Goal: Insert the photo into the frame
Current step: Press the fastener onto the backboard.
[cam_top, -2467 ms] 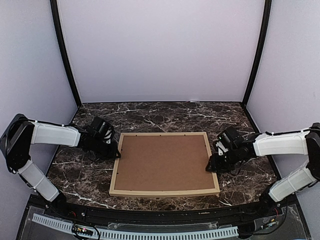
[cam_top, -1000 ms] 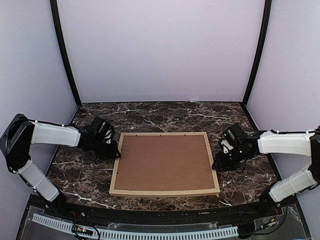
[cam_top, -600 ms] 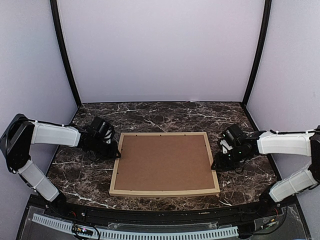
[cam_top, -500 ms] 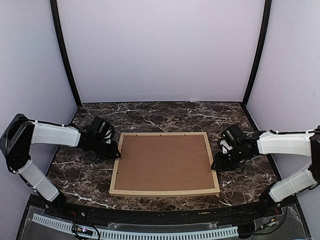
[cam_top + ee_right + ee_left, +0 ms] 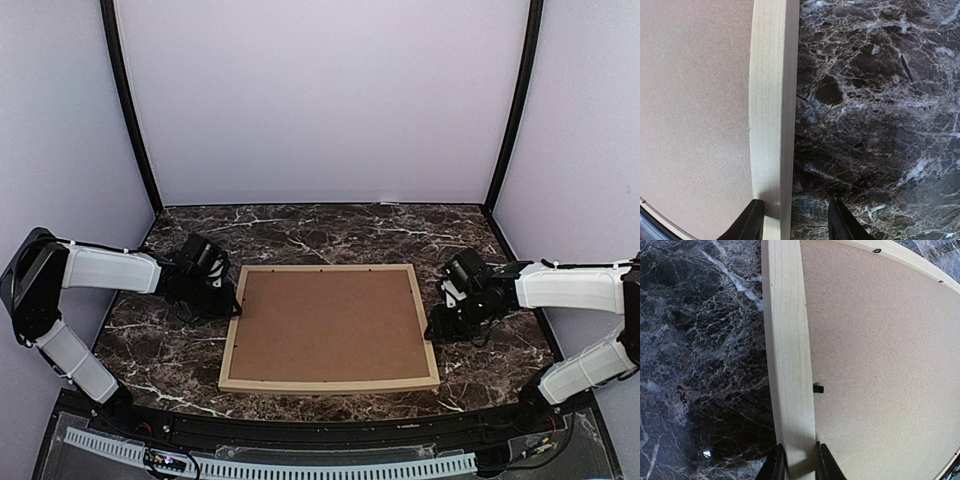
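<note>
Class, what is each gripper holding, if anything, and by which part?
The left gripper pinches the frame by its left side rail. The right gripper only straddles the right rail, jaws open, holding nothing.

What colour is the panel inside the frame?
Plain matte brown backing board, inside the pale wood frame; clearest in the left wrist view.

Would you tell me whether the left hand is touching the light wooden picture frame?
Touching. In the left wrist view the left hand clamps the light wooden picture frame, fingers pressed against both sides.
</note>
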`<action>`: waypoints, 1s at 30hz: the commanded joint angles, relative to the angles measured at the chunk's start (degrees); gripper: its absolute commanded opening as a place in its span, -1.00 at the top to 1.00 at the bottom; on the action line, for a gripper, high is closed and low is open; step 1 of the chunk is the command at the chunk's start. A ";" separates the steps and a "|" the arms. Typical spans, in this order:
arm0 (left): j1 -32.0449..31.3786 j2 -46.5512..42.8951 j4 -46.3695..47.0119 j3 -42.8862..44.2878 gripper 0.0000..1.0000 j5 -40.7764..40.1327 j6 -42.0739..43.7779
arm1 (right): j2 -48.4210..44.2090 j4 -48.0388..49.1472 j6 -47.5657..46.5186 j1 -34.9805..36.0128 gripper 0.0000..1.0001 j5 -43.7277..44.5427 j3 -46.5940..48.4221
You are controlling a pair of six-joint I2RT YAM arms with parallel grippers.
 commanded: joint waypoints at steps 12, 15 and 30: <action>-0.47 2.04 -0.89 -1.72 0.94 0.26 0.77 | 2.00 0.34 0.28 1.55 0.12 -1.93 0.43; -0.45 2.24 -0.79 -1.81 0.94 0.28 0.72 | 2.08 0.21 0.42 1.86 0.12 -1.93 0.32; -0.43 2.11 -0.75 -2.01 0.94 0.33 0.60 | 2.82 1.57 3.28 5.25 0.13 -2.74 -0.56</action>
